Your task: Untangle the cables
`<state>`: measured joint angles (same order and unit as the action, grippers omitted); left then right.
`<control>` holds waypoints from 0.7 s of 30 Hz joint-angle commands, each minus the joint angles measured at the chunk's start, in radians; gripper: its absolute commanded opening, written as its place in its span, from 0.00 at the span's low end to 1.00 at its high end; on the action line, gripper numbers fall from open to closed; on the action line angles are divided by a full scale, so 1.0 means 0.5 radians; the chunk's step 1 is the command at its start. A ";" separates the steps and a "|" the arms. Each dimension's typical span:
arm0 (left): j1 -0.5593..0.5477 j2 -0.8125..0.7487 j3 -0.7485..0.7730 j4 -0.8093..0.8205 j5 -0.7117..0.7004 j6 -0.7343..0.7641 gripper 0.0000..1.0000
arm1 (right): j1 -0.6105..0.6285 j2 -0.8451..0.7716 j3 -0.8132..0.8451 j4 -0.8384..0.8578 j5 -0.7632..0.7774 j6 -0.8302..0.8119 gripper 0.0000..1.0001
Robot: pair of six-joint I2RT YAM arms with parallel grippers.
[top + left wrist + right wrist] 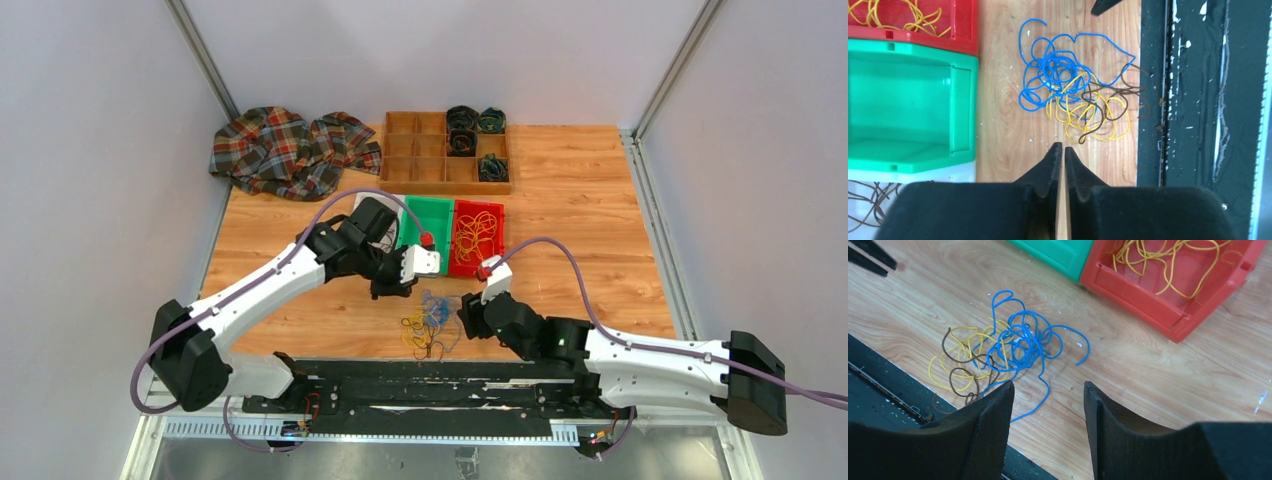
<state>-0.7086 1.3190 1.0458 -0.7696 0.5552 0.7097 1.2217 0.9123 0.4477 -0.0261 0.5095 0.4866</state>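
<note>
We only get a strip of the red bin [965, 22] at the left wrist view's top edge, and the white bin [918, 174] sits mostly hidden behind the left gripper [1063, 148].

Bright, diffuse light is falling evenly from above, and the desk [600, 200] is carrying only faint, soft-edged shadows. In the top view the white walls [90, 150] are taking on a pale lilac cast, and the frame posts [205, 60] are leaning outward toward the corners. In both wrist views the cables [1068, 95] are rendering sharp and saturated. The black left gripper [1063, 147] and right gripper [1048, 385] are blurring toward the lower edge. The green bin [908, 100] is glowing without hard glare.
</note>
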 commanded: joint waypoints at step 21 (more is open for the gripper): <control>-0.043 0.589 -0.122 0.085 0.107 0.280 0.42 | 0.008 -0.037 0.042 -0.009 0.058 -0.004 0.50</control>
<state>-0.7143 1.6028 1.0111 -0.7677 0.5980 0.8238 1.2221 0.9131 0.4789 -0.0086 0.5011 0.4725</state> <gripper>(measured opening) 0.462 0.515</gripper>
